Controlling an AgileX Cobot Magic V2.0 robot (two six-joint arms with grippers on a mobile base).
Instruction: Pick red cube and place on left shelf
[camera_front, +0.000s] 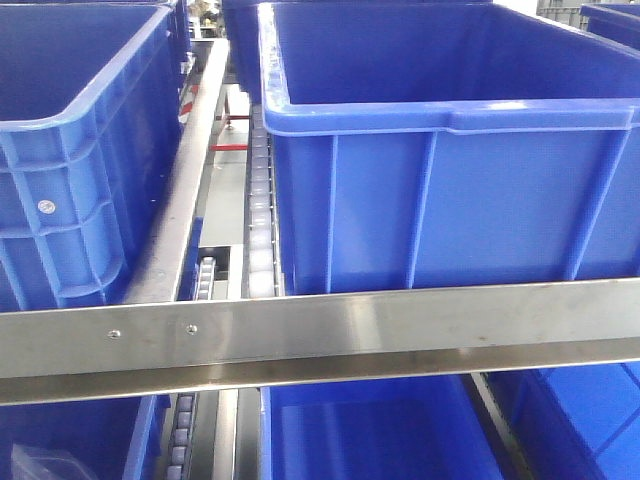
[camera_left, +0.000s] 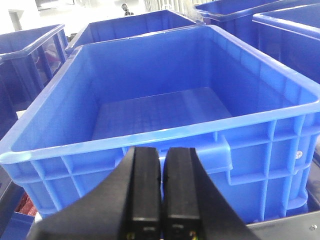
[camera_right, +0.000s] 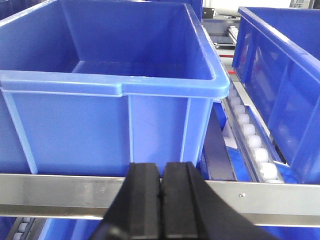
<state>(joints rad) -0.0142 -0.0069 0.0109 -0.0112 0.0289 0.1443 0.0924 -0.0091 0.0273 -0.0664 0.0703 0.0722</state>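
Filling every view are big blue bins (camera_front: 440, 150) on a steel-railed roller shelf (camera_front: 320, 335); the red cube shows nowhere. Both the left gripper (camera_left: 160, 195) and right gripper (camera_right: 161, 200) have fingers pressed together, holding nothing. Risk: reaching blind, an arm could strike a bin rim or the rail.

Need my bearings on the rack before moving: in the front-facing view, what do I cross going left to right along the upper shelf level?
Left blue bin → slanted metal rail → strip of white rollers → large blue bin. The steel crossbar spans the whole width below them. No red cube shows in this view.
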